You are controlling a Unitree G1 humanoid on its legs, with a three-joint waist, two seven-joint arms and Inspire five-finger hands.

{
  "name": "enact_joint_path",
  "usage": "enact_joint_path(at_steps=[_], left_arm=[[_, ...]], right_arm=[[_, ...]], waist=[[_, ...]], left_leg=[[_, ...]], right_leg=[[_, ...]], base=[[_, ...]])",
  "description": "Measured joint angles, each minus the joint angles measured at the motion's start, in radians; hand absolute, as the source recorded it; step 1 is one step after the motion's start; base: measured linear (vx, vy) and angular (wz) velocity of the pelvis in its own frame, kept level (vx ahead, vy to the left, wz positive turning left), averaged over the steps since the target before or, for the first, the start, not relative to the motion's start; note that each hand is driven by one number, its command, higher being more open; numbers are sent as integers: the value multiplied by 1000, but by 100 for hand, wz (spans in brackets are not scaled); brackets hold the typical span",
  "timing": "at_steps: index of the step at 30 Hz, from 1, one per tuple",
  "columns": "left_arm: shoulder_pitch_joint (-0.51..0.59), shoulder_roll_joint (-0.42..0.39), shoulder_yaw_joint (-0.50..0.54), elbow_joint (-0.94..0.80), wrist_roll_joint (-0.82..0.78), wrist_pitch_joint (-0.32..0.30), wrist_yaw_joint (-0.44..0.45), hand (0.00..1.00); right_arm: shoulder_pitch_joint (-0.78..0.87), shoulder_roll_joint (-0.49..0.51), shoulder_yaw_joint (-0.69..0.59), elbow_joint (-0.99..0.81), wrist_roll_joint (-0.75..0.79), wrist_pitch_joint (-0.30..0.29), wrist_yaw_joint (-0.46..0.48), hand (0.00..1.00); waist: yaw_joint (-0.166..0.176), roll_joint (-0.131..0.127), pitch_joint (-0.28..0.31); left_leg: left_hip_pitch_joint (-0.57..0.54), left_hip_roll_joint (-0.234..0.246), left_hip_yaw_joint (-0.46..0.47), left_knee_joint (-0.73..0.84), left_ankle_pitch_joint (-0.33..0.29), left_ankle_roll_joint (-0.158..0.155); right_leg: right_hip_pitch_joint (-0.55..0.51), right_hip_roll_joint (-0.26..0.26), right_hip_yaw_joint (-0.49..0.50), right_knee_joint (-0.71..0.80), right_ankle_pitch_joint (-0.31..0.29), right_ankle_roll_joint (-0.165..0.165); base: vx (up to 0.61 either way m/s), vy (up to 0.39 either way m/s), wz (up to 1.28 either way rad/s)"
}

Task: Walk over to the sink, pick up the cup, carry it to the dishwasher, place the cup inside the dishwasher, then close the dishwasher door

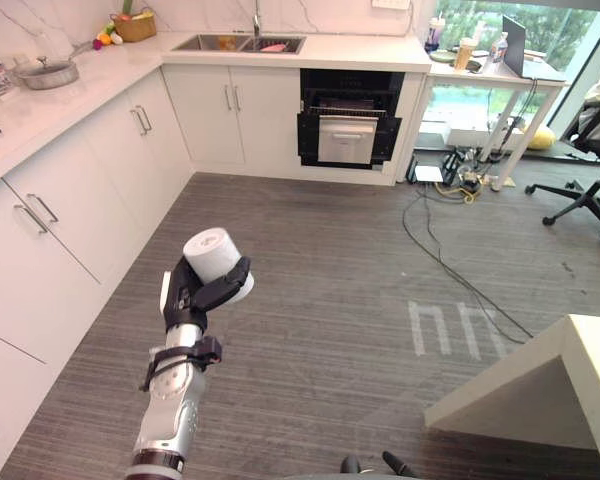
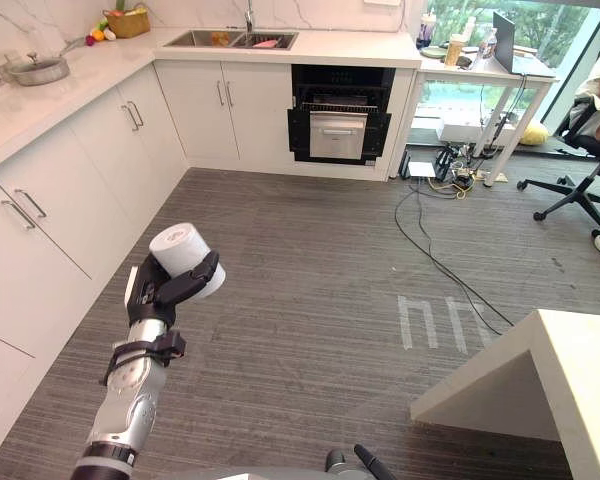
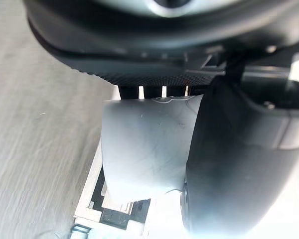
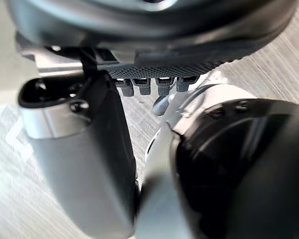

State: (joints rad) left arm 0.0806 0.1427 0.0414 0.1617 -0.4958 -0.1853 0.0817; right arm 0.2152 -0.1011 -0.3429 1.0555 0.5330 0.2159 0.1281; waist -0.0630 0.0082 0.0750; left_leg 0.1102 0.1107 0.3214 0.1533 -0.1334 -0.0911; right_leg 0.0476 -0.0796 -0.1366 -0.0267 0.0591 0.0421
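- One hand carries the load. The left hand [image 1: 195, 295] is clamped round a white cup [image 1: 212, 255], thumb on one side and fingers across the other, and holds it tilted above the floor, well apart from the dishwasher.
- The right hand [image 4: 149, 25] appears in its own wrist view, and it is open.
- The nearest risk is the grip itself. The cup looks smooth and is held only across its side, so a jolt while walking could let it slide out and drop.
- The grey wood-grain floor [image 1: 330, 300] lies open straight ahead. A pale tabletop corner [image 1: 540, 380] juts in on the right, and a black cable [image 1: 430, 240] trails across the boards beyond it. Drifting that way could snag a foot.
- White cabinets [image 1: 80, 200] run along the left, and a wide swing of the arm might knock the cup against them.
- On the far wall the dishwasher [image 1: 348, 125] stands open and dark, just beside the sink [image 1: 238, 43] set in the white tabletop [image 1: 360, 50]. A misjudged reach could strike the cup on its frame or door.
- To the far right stand a desk [image 1: 500, 75] and an office chair [image 1: 580, 190].
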Motion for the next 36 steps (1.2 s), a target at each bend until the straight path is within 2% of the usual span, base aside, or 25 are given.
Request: enact_joint_path(at_steps=[2,3,4,5,7,10,12,14,15,16,17,18,20,23,24,25,26,27,28,29,30,32,33,35,36], left_arm=[[-3,-17,-3,-5,-22,19,-5,0],[-15,-18,-8,-6,-16,31,-6,0],[-22,-21,-11,-6,-14,46,-3,0],[-21,-22,-18,-5,-14,62,5,0],[-23,-18,-73,-5,-14,76,7,0],[-49,-20,-99,-5,-13,76,5,0],[-67,-13,-119,-5,0,76,4,0],[-84,5,-127,-8,7,81,4,0],[-93,18,-125,-6,7,90,2,0],[-101,15,-130,-8,9,112,-6,0],[-107,20,-129,-14,15,115,-13,0],[-116,27,-128,-22,33,116,-21,0],[-113,25,-129,-32,68,117,-29,0],[-91,13,-142,-50,107,116,-38,0],[-71,5,-150,-68,123,112,-32,0],[-40,-7,-150,-99,139,102,-22,0],[-27,-16,-150,-104,144,92,-17,0],[-7,-26,-141,-117,155,85,-10,0],[6,-31,-121,-125,173,71,4,0],[7,-31,-116,-125,174,71,7,0],[8,-22,-115,-125,175,71,7,0],[8,3,-113,-131,178,71,8,0],[8,7,-111,-139,181,71,9,0],[11,8,-106,-183,183,72,17,0],[28,6,-105,-239,185,74,28,0]], right_arm=[[-15,7,-23,8,-72,-25,-28,100],[-23,10,-44,3,-99,-48,-31,100],[-39,10,-59,-15,-105,-78,-36,100],[-37,5,-66,-37,-109,-99,-37,100],[-24,-7,-64,-46,-140,-126,-45,100],[-19,19,-62,-47,-139,-138,-45,100],[-5,34,-62,-48,-131,-141,-48,100],[-2,37,-54,-53,-128,-141,-50,100],[7,27,-38,-55,-121,-152,-49,100],[-13,18,-43,-64,-113,-162,-51,100],[-25,19,-45,-73,-109,-166,-50,100],[-44,32,-45,-97,-98,-172,-47,100],[-47,47,-44,-145,-89,-186,-35,100],[-28,53,-41,-184,-82,-211,-32,100],[-8,54,-26,-192,-83,-215,-40,100],[13,53,0,-208,-84,-224,-44,100],[24,51,8,-209,-84,-229,-46,100],[37,51,11,-205,-87,-242,-51,100],[42,49,34,-196,-90,-312,-63,100],[39,45,40,-196,-89,-341,-68,100],[29,36,50,-197,-86,-379,-77,100],[-21,-10,98,-222,-71,-438,-96,100],[-35,-17,111,-239,-62,-444,-99,100],[-74,-41,147,-304,-47,-455,-112,100],[-91,-52,158,-342,-46,-456,-119,100]], waist=[[4,-2,4],[3,-1,24],[-1,-15,54],[-10,-30,63],[-33,-22,63],[-41,-24,65],[-45,-19,70],[-39,-30,71],[-36,-32,79],[-36,6,83],[-31,9,84],[-33,-3,95],[-31,-13,97],[-39,-10,91],[-33,-3,85],[-33,15,78],[-32,28,71],[-25,45,67],[-5,51,76],[-5,54,79],[-1,50,82],[27,36,80],[28,35,79],[28,31,80],[32,38,76]], left_leg=[[-22,-25,-32,48,-40,31],[-17,-33,-43,61,-55,35],[8,-59,-43,82,-69,53],[30,-79,-56,91,-83,62],[63,-91,-112,92,-96,78],[73,-77,-185,77,-111,68],[87,-50,-223,60,-123,47],[133,-34,-229,44,-144,12],[182,-25,-231,27,-168,-6],[197,10,-231,7,-162,7],[202,3,-229,-4,-149,22],[228,8,-211,-15,-127,30],[249,18,-201,3,-110,24],[194,34,-216,205,-94,0],[136,54,-229,341,-51,-29],[51,91,-237,502,35,-37],[5,119,-235,580,104,-29],[-54,176,-206,696,240,7],[-147,230,-164,910,190,76],[-188,233,-159,969,129,109],[-240,220,-141,997,60,111],[-328,150,-31,804,-70,111],[-342,126,-3,713,-85,109],[-375,27,24,370,-59,82],[-391,-12,19,126,8,38]], right_leg=[[-54,-42,-11,142,-69,20],[-98,-70,-21,296,-119,25],[-215,-138,-35,615,-171,-23],[-269,-172,-20,756,-139,-52],[-317,-174,50,909,-86,-45],[-348,-87,90,810,-200,-14],[-375,-34,86,678,-207,-6],[-378,-14,76,452,-160,-1],[-332,-7,44,366,0,-39],[-323,34,29,378,-11,-46],[-335,39,29,406,-33,-50],[-343,46,30,460,-79,-64],[-344,57,29,521,-145,-76],[-312,63,19,550,-234,-77],[-282,74,15,527,-246,-87],[-240,101,4,473,-251,-96],[-212,116,-10,436,-250,-100],[-153,141,-13,380,-254,-117],[-86,174,15,347,-251,-163],[-62,181,22,339,-260,-176],[-26,182,36,328,-275,-180],[51,163,100,264,-282,-175],[65,152,113,253,-278,-161],[110,120,146,208,-284,-144],[136,115,166,171,-285,-132]], base=[[-1,147,12],[25,94,13],[15,75,17],[66,109,35],[194,74,73],[215,-90,69],[307,-237,66],[418,-308,29],[502,-313,1],[548,-333,-7],[388,-233,-17],[309,-224,-22],[276,-253,-16],[206,-229,3],[209,-194,0],[237,-185,-5],[334,-151,-17],[360,-113,-46],[362,-117,-51],[326,-123,-52],[351,-133,-47],[426,-102,-73],[455,-51,-60],[482,-21,-37],[561,21,-45]])
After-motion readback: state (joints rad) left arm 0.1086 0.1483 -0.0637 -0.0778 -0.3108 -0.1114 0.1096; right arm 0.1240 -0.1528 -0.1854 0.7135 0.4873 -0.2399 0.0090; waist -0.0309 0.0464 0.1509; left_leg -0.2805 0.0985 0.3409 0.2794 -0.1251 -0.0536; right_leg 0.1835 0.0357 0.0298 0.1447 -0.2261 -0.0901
